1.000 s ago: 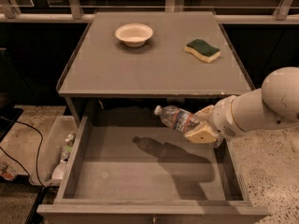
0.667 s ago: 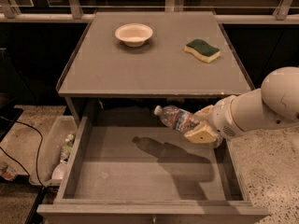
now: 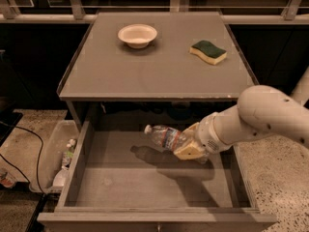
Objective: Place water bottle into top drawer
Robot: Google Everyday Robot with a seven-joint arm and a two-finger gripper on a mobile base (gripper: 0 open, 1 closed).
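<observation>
Over the open top drawer (image 3: 145, 190) the gripper (image 3: 186, 147) hangs on the right side, its yellowish fingers (image 3: 189, 152) clasped round the base end of the water bottle (image 3: 163, 137), but the clear base pokes out past them, and the clear shoulder, the label band and the white cap, pointing left, can be seen. The bottle lies nearly level above the grey drawer bottom, apart from it, with its shadow (image 3: 149, 156) falling just beneath. The arm (image 3: 263, 114) runs off the right edge, so whatever carries it is cut off. Set against a second ago, bottle and gripper have come lower and a little to the left, further down between the drawer walls; nothing else has shifted. On the cabinet top (image 3: 154, 74) a pale bowl (image 3: 137, 35) sits at the back and a green-and-yellow sponge (image 3: 208, 51) to its right, well apart. Left of the cabinet stands a translucent tub (image 3: 52, 151) on the speckled floor (image 3: 282, 185) (something whitish lies in it, hard to make out), with a dark cable (image 3: 23, 132) beside it. Behind everything runs a pale railing (image 3: 48, 18) before a dark background.
</observation>
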